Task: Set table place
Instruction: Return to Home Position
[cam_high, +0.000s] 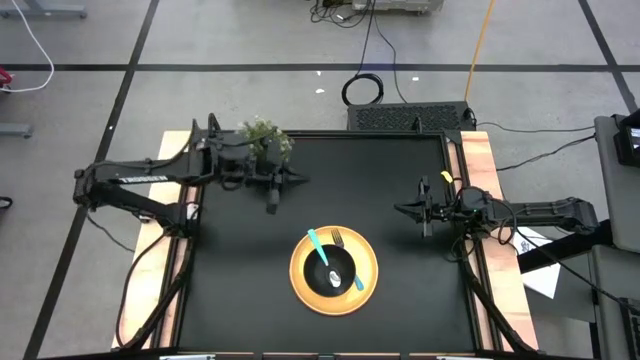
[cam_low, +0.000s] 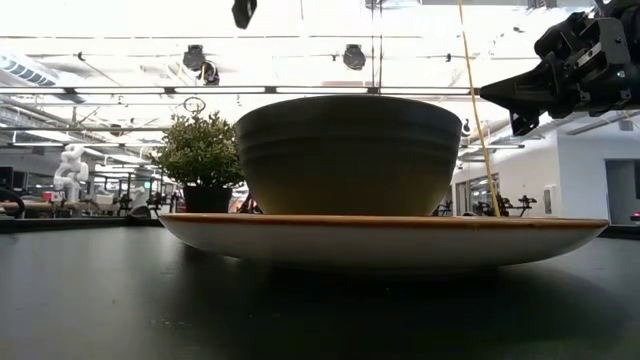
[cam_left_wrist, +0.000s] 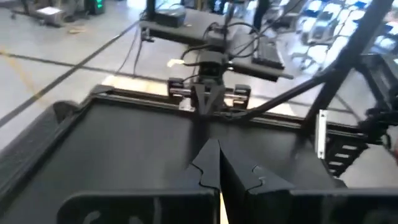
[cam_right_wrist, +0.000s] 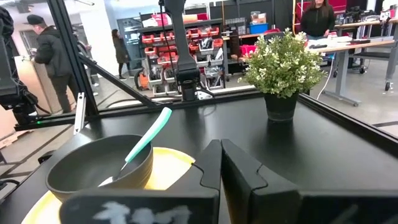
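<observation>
A round yellow plate (cam_high: 303, 283) lies on the black table (cam_high: 230, 290), near its front middle, with a black bowl (cam_high: 335, 272) standing on it. A teal-handled spoon (cam_high: 318, 246) leans in the bowl, its handle (cam_right_wrist: 149, 137) sticking out over the rim. The fork (cam_high: 338, 238) shows its tines toward the plate's far side and a teal handle end (cam_high: 357, 283) at the bowl's near right. My left gripper (cam_high: 297, 180) is shut, in the air beyond the plate, near the plant. My right gripper (cam_high: 400, 208) is shut, at the plate's far right, and touches nothing.
A bushy green potted plant (cam_high: 265, 142) stands at the table's far left, close to my left arm. Pale wooden strips (cam_high: 490, 200) edge the table's left and right sides. Cables and a black box (cam_high: 410, 117) lie beyond the far edge. People (cam_right_wrist: 46, 50) move in the room behind.
</observation>
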